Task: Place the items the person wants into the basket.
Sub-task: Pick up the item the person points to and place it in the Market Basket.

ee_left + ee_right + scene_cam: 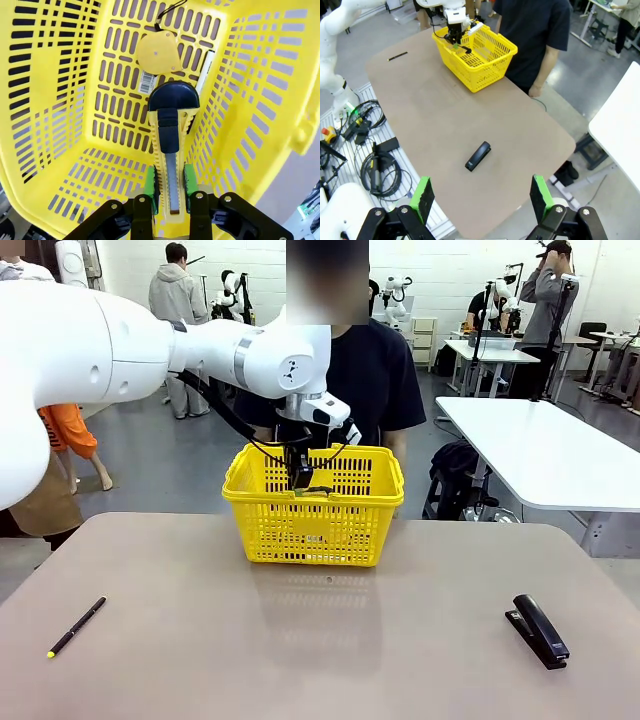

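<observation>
Yellow basket (315, 508) hides most of load from front; left claw (170, 187) inside grips knife (171, 150) above tape measure (159, 53), marker (204, 72). Right claw (482, 197) spread wide, empty, high above desk (445, 120).

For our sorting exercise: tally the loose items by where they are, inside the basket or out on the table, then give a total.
In the basket: 3, the tape measure, marker and utility knife held by the left gripper
On the table: 2, the pen and stapler
Total: 5

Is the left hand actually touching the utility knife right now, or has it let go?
Touching. In the left wrist view the left hand has its green pads pressed against both sides of the utility knife, with no gap, inside the basket.
</observation>
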